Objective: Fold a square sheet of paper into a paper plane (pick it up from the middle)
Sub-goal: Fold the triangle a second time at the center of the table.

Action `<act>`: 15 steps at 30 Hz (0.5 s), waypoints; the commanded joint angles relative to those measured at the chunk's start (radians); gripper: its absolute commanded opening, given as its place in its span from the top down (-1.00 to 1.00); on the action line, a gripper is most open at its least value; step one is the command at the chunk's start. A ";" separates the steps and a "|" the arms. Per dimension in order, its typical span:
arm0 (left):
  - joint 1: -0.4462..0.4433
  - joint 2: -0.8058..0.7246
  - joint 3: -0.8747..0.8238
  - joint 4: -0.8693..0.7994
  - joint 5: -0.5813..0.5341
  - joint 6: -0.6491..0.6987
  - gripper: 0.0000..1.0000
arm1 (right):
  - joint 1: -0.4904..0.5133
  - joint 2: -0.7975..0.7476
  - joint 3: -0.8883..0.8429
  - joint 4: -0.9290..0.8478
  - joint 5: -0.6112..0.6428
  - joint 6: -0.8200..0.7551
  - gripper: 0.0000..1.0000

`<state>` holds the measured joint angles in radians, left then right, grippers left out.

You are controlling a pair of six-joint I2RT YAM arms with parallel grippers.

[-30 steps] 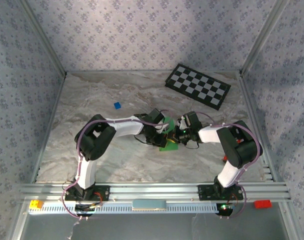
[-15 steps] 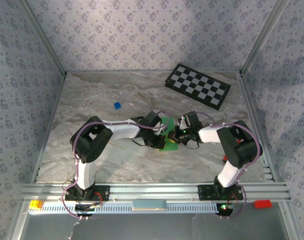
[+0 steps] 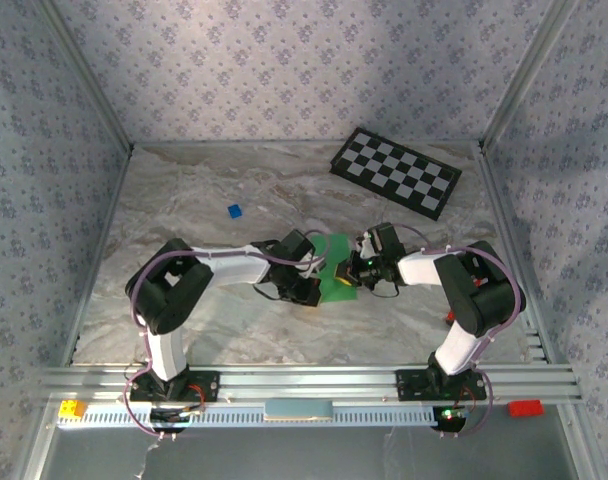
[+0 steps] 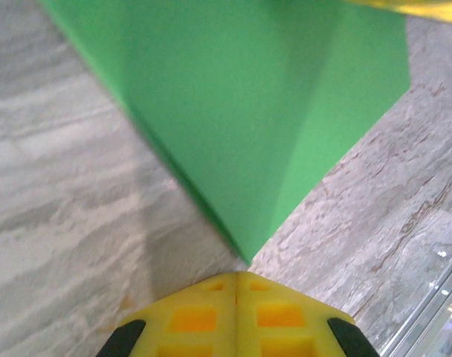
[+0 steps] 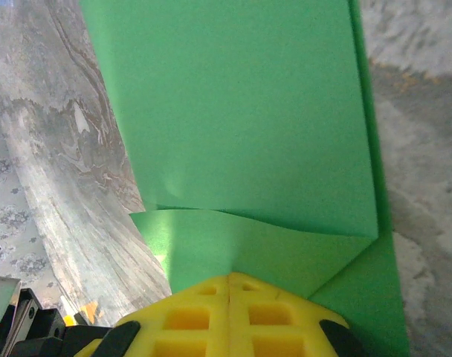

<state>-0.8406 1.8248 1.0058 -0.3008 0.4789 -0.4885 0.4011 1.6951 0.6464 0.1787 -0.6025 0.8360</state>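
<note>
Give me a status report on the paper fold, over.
Left gripper shut at a pointed corner of the bright green paper sheet. Right gripper shut on its creased edge. Black-and-white checkerboard and small blue block sit well apart.

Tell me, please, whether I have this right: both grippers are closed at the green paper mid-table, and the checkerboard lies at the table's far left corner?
Not quite: the checkerboard lies at the far right corner, not the far left, as the top external view shows. The rest stands: the left gripper and the right gripper are both closed at the green paper mid-table.
</note>
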 commanded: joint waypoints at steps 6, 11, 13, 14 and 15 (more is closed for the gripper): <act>-0.008 -0.127 0.008 0.031 -0.020 -0.031 0.99 | -0.018 0.022 -0.015 -0.125 0.109 -0.015 1.00; 0.000 -0.029 0.128 0.023 -0.019 -0.044 0.99 | -0.015 0.025 -0.015 -0.111 0.100 -0.008 1.00; 0.000 0.021 0.175 -0.005 -0.037 -0.043 1.00 | -0.013 0.026 -0.016 -0.108 0.099 -0.006 1.00; -0.001 0.042 0.190 -0.011 -0.041 -0.039 1.00 | -0.013 0.027 -0.015 -0.105 0.097 -0.006 1.00; -0.001 0.059 0.202 -0.018 -0.046 -0.039 1.00 | -0.011 0.030 -0.015 -0.103 0.096 -0.005 1.00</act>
<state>-0.8444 1.8297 1.1709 -0.2878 0.4507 -0.5224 0.3988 1.6951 0.6472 0.1791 -0.6025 0.8371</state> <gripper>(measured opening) 0.044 0.052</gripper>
